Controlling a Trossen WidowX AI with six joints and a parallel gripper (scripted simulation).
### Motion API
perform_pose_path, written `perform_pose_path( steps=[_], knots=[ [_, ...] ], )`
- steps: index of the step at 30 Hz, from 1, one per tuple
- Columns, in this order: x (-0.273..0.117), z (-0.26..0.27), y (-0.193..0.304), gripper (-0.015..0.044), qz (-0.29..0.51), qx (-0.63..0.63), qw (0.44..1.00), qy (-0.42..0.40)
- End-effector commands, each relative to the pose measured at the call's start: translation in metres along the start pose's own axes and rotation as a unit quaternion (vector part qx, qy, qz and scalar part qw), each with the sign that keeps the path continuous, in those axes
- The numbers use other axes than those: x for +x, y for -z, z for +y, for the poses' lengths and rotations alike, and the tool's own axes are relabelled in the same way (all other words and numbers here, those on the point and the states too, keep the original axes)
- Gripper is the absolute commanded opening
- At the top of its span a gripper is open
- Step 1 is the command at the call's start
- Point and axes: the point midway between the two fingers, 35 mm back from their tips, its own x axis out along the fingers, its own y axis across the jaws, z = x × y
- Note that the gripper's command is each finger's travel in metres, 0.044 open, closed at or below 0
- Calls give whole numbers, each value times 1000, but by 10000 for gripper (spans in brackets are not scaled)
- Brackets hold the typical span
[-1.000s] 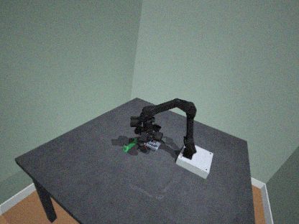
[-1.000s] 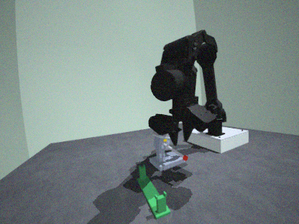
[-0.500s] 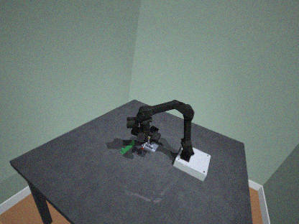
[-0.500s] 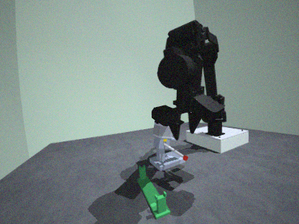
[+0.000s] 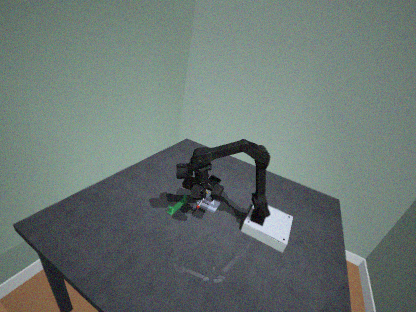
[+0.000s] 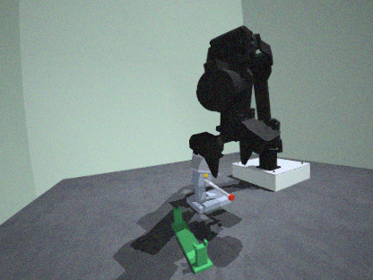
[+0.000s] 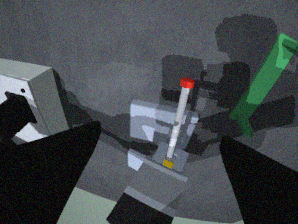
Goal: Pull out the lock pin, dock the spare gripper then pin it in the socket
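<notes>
My gripper (image 5: 202, 189) (image 6: 229, 168) (image 7: 162, 135) is open and empty, its black fingers spread wide just above the grey mount (image 5: 210, 206) (image 6: 207, 204) (image 7: 148, 119). The white lock pin (image 6: 218, 189) (image 7: 177, 123) with a red head (image 6: 231, 196) (image 7: 186, 83) lies free between and below the fingers. It slants from a yellow mark on the upright grey part (image 6: 197, 177) (image 7: 156, 179) down to the mount's base. I cannot tell whether that upright part is the spare gripper or the socket post, or whether the pin passes through it. Neither finger touches the pin.
An empty green cradle (image 5: 176, 207) (image 6: 190, 244) (image 7: 262, 86) lies on the dark table (image 5: 110, 235) just in front of the mount. The arm's white base box (image 5: 272, 230) (image 6: 278, 172) (image 7: 29, 90) stands behind and to the right.
</notes>
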Motion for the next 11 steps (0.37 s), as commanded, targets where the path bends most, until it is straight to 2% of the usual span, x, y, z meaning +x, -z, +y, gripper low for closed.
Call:
perform_pose_path(
  steps=[1,11],
  knots=[
    [0,0,0,440,0,-1,1000,0],
    [0,0,0,440,0,-1,1000,0]
  ],
)
